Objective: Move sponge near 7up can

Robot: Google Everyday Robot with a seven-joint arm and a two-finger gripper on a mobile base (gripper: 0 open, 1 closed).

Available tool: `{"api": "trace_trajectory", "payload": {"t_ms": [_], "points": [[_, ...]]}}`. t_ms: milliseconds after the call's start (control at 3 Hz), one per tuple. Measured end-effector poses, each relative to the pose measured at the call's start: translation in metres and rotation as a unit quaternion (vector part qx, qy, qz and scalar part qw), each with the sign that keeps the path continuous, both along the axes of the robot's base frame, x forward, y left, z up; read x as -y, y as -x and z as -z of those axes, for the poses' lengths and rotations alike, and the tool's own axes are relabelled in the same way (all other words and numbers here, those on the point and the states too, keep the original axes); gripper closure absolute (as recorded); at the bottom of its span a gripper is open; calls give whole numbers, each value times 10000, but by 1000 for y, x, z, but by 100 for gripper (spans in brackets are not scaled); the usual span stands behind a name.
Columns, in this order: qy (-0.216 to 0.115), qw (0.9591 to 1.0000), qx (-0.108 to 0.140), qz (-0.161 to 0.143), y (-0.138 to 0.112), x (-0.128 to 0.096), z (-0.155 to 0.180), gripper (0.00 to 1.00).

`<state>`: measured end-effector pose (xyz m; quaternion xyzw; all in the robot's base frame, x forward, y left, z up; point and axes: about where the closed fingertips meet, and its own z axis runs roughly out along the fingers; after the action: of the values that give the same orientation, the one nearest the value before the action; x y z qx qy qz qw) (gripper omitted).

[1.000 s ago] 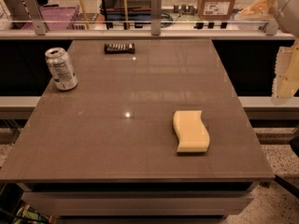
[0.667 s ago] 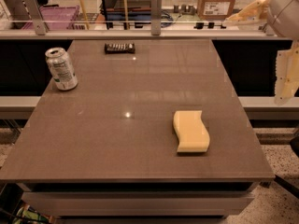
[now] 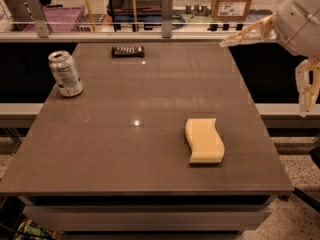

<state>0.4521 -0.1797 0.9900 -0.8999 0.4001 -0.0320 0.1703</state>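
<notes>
The pale yellow sponge point(image 3: 204, 140) lies flat on the brown table point(image 3: 125, 154), at the front right. The silver 7up can point(image 3: 65, 73) stands upright near the table's far left edge, well away from the sponge. My gripper point(image 3: 262, 79) hangs in the air off the table's far right corner, above and behind the sponge. Its cream fingers are spread wide apart: one point(image 3: 246, 33) points left over the table's corner, the other point(image 3: 306, 88) hangs down. It is open and holds nothing.
A dark flat ridged bar point(image 3: 127, 50) lies at the table's far edge. Behind it runs a glass rail with metal posts point(image 3: 166, 8), and beyond that are shelves with a cardboard box point(image 3: 231, 4). The floor drops away on the right.
My gripper has swung leftward and further into view from the right edge, and one finger now reaches over the table's far right corner. The sponge and the can have not moved.
</notes>
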Motion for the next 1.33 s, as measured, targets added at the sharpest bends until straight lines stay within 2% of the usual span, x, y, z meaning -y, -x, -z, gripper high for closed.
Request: {"api": "trace_trajectory", "payload": {"t_ms": [333, 667, 1000, 1333], "points": [[122, 9971, 68, -745, 4, -2, 14, 0], [100, 9909, 66, -1338, 11, -5, 29, 0], [136, 9824, 161, -1854, 14, -11, 44, 0], [127, 9823, 224, -1853, 11, -12, 44, 0]]}}
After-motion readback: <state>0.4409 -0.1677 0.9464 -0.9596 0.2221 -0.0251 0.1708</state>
